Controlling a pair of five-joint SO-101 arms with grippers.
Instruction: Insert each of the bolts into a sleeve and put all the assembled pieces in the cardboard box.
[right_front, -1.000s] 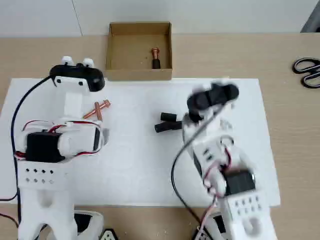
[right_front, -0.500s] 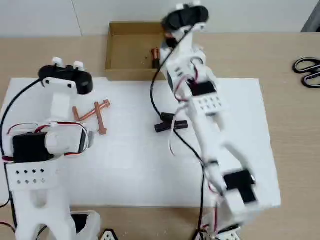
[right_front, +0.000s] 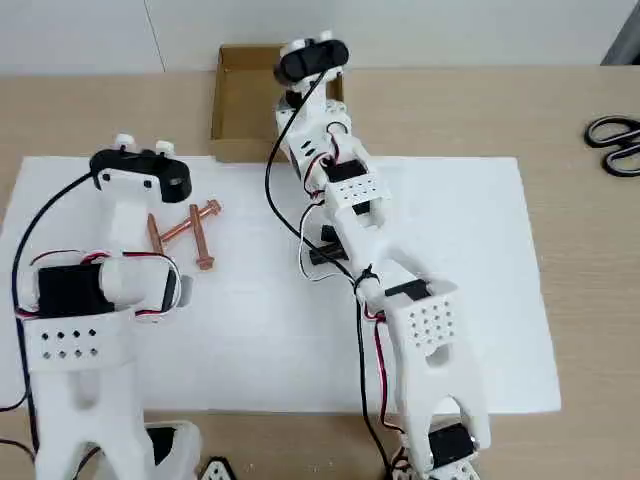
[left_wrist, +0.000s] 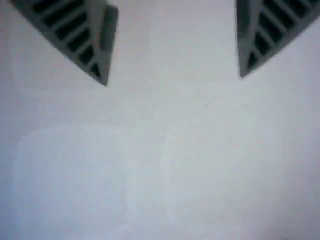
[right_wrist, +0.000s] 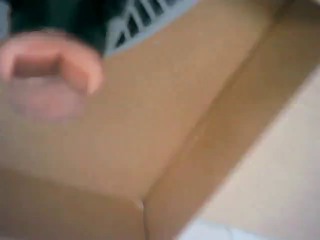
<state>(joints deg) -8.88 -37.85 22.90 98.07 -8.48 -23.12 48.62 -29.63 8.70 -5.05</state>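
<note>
Right gripper (right_front: 300, 90) down in the cardboard box (right_front: 228, 100), left gripper (left_wrist: 173, 78) over the white sheet (left_wrist: 160, 165).
The left one gapes wide, holding nothing; whether the right one grips anything, I cannot tell.

Three bolts (right_front: 198, 238) on the sheet (right_front: 480, 250) left of three sleeves (right_front: 320, 256), cardboard box (right_front: 240, 150) behind

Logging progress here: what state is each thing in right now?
left gripper: fingers open, empty.
right gripper: shut on assembled piece over cardboard box.
cardboard box: open-topped.
bolts: three, loose on mat.
sleeves: lying on mat, partly under right arm.
</note>
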